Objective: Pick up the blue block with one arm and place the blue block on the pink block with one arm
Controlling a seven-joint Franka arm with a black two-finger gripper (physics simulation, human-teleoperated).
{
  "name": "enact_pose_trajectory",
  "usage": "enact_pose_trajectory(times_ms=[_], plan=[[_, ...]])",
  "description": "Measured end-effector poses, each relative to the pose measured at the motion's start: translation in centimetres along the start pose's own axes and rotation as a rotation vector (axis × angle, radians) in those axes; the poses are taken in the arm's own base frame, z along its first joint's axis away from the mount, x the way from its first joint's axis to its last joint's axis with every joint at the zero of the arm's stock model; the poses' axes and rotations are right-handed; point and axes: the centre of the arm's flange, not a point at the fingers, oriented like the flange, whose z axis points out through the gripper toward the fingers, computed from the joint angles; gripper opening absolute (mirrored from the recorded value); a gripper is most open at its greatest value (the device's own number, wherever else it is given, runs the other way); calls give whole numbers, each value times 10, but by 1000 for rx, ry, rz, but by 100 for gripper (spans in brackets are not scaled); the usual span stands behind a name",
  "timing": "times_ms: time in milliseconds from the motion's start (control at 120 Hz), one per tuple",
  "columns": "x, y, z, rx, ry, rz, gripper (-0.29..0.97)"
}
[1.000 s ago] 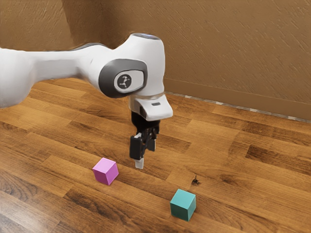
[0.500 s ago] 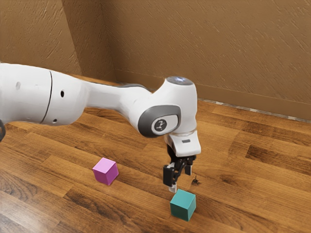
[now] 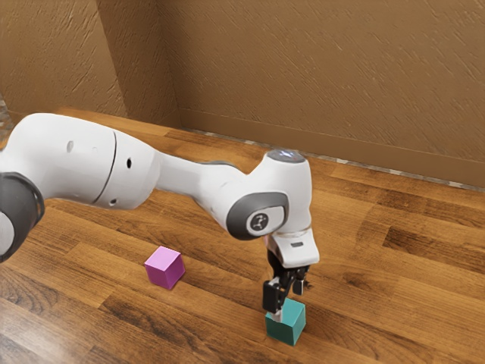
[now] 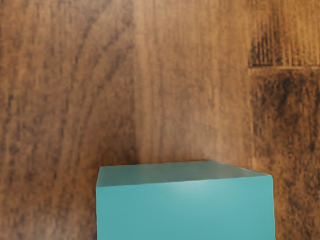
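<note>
The blue block (image 3: 286,325), teal in shade, rests on the wooden table near the front edge of the exterior view. My gripper (image 3: 283,303) hangs straight down right over its top, fingers open and just reaching the block's upper edge, holding nothing. In the wrist view the blue block (image 4: 185,205) lies directly under my hand. The pink block (image 3: 164,268) sits on the table toward the exterior view's left of the blue one, well apart from it.
The wooden table (image 3: 394,250) stretches back to a brown wall (image 3: 341,68). A small dark mark (image 3: 305,284) lies on the wood just behind the blue block.
My arm has swung toward the exterior view's right and come down, from above the spot near the pink block to right over the blue block. Both blocks have stayed put.
</note>
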Motion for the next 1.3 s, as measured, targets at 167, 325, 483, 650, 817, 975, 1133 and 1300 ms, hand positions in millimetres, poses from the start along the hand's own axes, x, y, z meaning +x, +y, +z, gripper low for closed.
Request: enact_pose_trajectory(times_ms=[167,325,483,650,817,975,1133,1300], plan=[[-2,-2,21,-24,-3,-15,68],[-2,-2,25,-24,-5,-19,49],[-6,-3,11,19,-29,-9,31],[-12,14,-55,142,-54,12,30],[-79,28,-109,222,-76,-58,31],[-142,31,-132,242,-90,-121,32],[-221,31,-131,214,-106,-201,33],[-275,22,-118,175,-104,-228,33]])
